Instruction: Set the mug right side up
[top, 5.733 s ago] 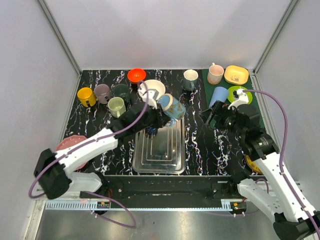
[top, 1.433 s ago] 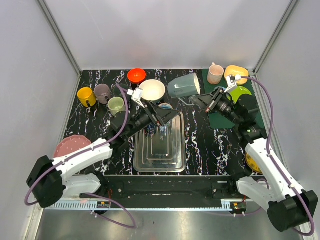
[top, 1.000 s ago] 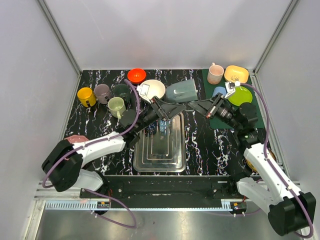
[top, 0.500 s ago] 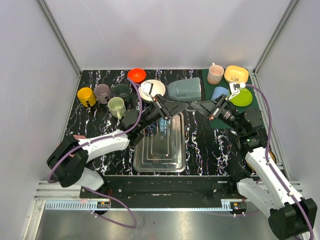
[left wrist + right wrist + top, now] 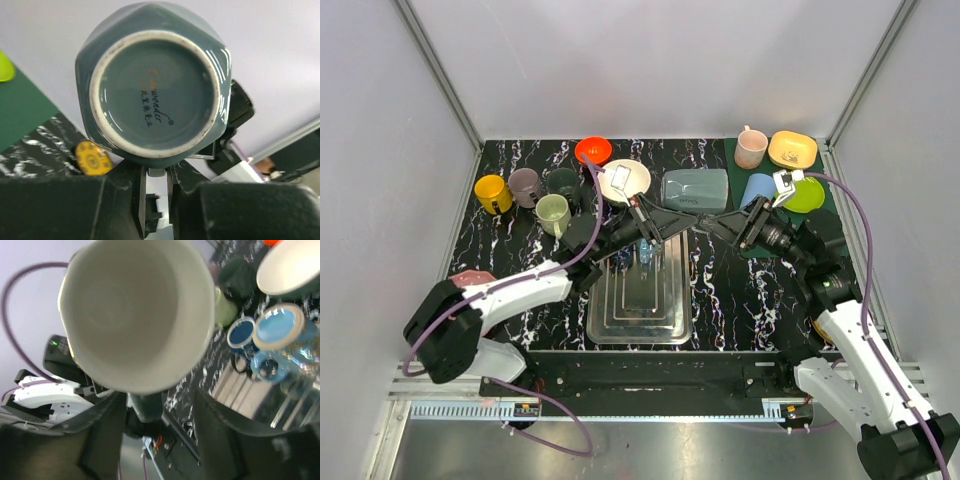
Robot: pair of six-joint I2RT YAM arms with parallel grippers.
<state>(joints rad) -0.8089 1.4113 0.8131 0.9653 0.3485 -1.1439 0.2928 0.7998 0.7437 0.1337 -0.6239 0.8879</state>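
Observation:
The grey-blue mug hangs on its side in the air above the far end of the metal tray. In the left wrist view its base faces the camera. My left gripper is shut on the handle under the mug; it also shows in the top view. In the right wrist view the mug's cream inside faces the camera. My right gripper has its jaws spread wide on either side of the handle. It reaches in from the right in the top view.
A blue patterned mug lies on the tray. Yellow, mauve, dark green and light green cups stand at left. An orange bowl and cream bowl sit behind. A pink mug, yellow dish and green plate sit at right.
The right arm lifted the mug from the table and tipped it onto its side. The left arm rose from the tray to meet it and closed on the handle.

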